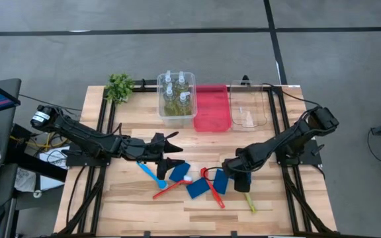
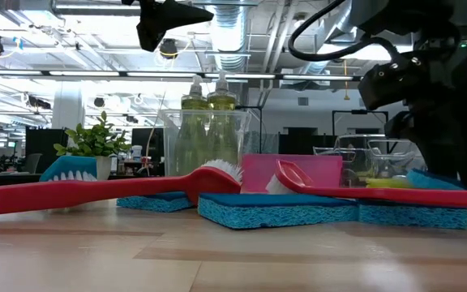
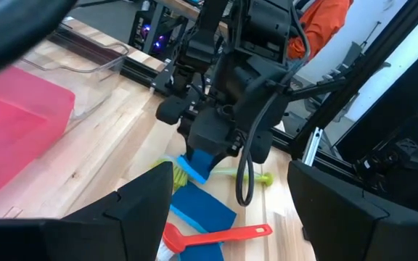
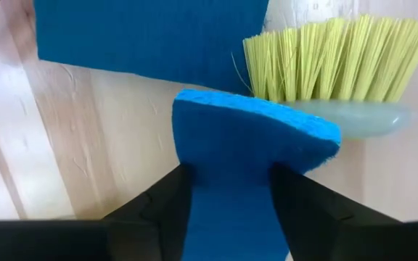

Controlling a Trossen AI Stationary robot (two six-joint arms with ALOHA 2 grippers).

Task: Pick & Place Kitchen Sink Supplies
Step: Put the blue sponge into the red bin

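Right gripper (image 4: pixel 227 190): we are clamping a blue sponge (image 4: pixel 256 145) just above the yellow-green brush (image 4: pixel 339 61), lifting it clear for binning | Left gripper (image 1: pixel 170 151): we are waiting, fingers spread, beyond that brush

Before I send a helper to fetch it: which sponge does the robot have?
Look right of the table's middle, under the right end effector. The sponge pinched on edge there, beside the yellow-green brush, is yours; the other sponges lie flat.
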